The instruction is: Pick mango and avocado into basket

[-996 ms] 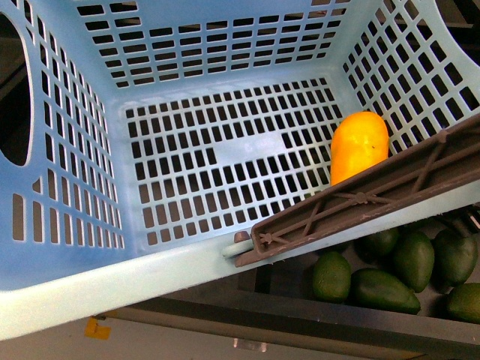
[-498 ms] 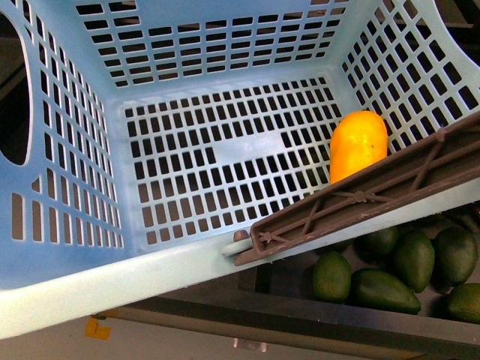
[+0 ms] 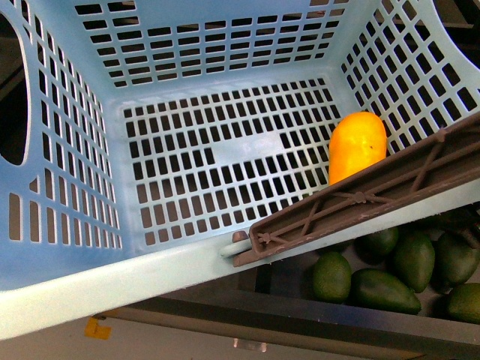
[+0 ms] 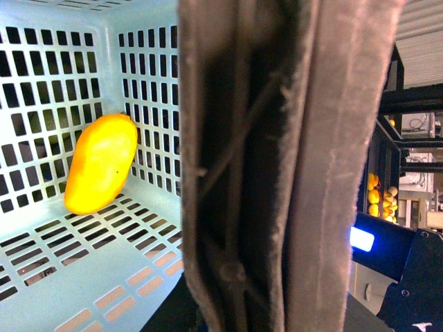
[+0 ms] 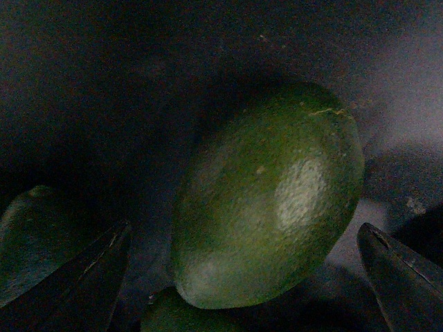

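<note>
Front view, mango (image 3: pixel 358 147) against the right wall of the turquoise basket (image 3: pixel 90 289), floor otherwise open, brown handle (image 3: pixel 360 199) across the near rim, right end effector (image 5: pixel 242 277) fingers spread either side of an avocado (image 5: pixel 270 197), left end effector unseen.

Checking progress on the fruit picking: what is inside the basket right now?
Only the mango lies in the basket, against its side wall. No avocado shows on the visible floor. The brown handle covers the mango's lower end and a floor strip.
</note>
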